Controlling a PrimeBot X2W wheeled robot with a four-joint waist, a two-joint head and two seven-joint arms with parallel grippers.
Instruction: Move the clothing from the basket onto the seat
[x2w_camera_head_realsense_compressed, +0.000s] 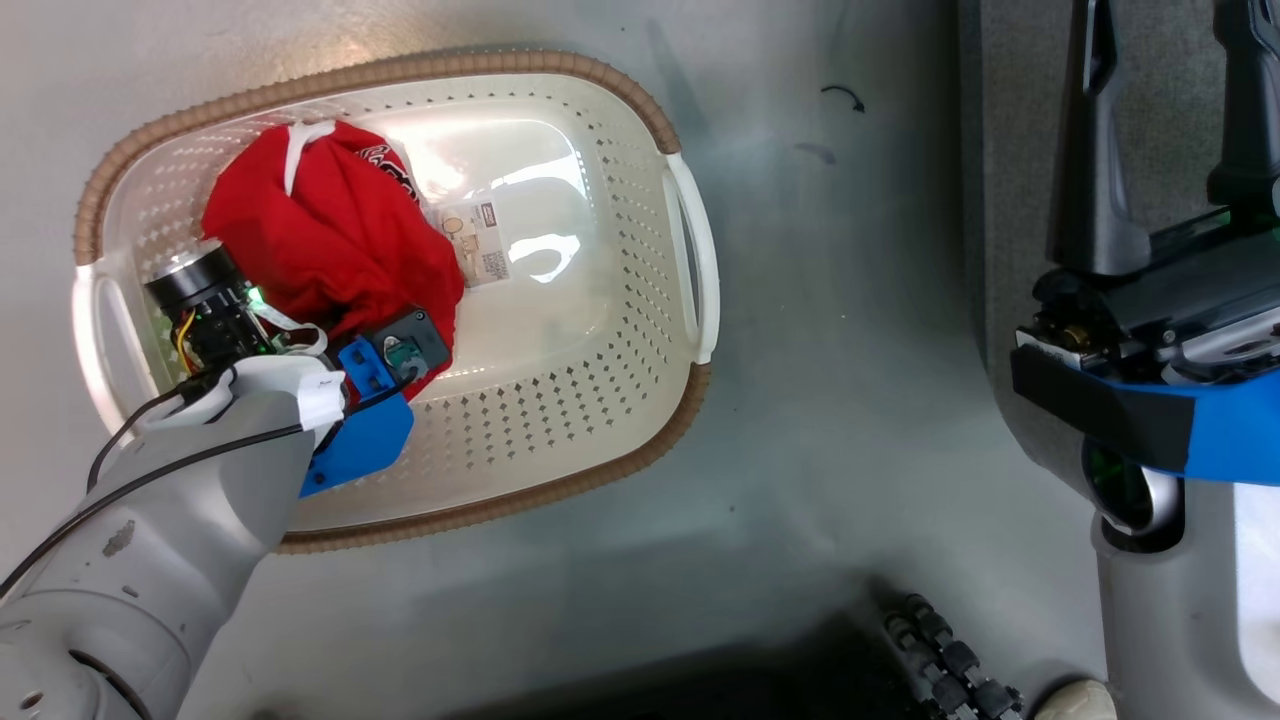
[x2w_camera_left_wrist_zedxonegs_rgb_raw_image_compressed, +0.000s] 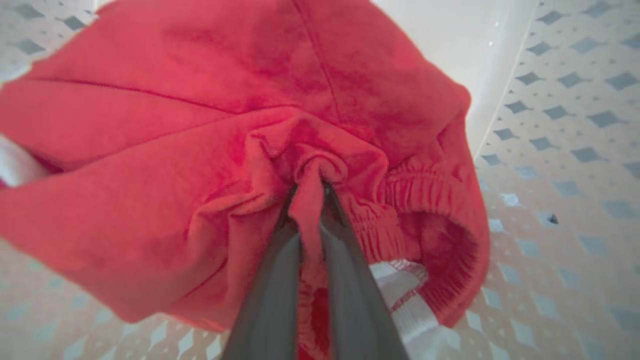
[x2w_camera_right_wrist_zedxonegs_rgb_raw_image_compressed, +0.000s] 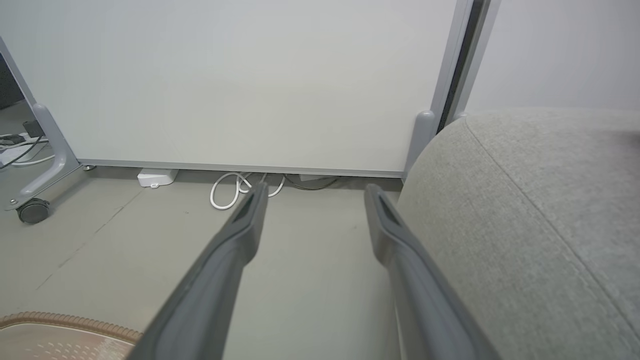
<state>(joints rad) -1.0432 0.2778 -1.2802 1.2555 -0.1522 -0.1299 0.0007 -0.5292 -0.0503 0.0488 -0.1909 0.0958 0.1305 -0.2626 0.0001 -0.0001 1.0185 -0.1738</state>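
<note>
Floor (x2w_camera_head_realsense_compressed: 830, 400) of smooth pale grey carries the basket (x2w_camera_head_realsense_compressed: 560, 400), which sits in the upper left of the head view with its brown rim all round and a label sticker (x2w_camera_head_realsense_compressed: 478, 245) on its bare, glossy bottom. In the right wrist view a white partition panel (x2w_camera_right_wrist_zedxonegs_rgb_raw_image_compressed: 240, 80) fills the top of the frame, standing on a castor (x2w_camera_right_wrist_zedxonegs_rgb_raw_image_compressed: 32, 211) at the left, with a white cable (x2w_camera_right_wrist_zedxonegs_rgb_raw_image_compressed: 230, 192) looped at its foot. The seat (x2w_camera_right_wrist_zedxonegs_rgb_raw_image_compressed: 525, 210) bulges in grey fabric at the right of that frame, near the right tool (x2w_camera_right_wrist_zedxonegs_rgb_raw_image_compressed: 315, 192), whose fingers stand wide apart with nothing between them. The clothing (x2w_camera_head_realsense_compressed: 330, 235) lies bunched in the left part of the basket, against its perforated wall. The left tool (x2w_camera_left_wrist_zedxonegs_rgb_raw_image_compressed: 310, 187) is closed on a fold of the red fabric beside an elastic hem; in the head view the arm's blue and black wrist covers its fingers. Whether the red bundle is one garment or two is hard to make out. A dark ribbed object (x2w_camera_head_realsense_compressed: 950, 660) is cut off by the lower edge.
</note>
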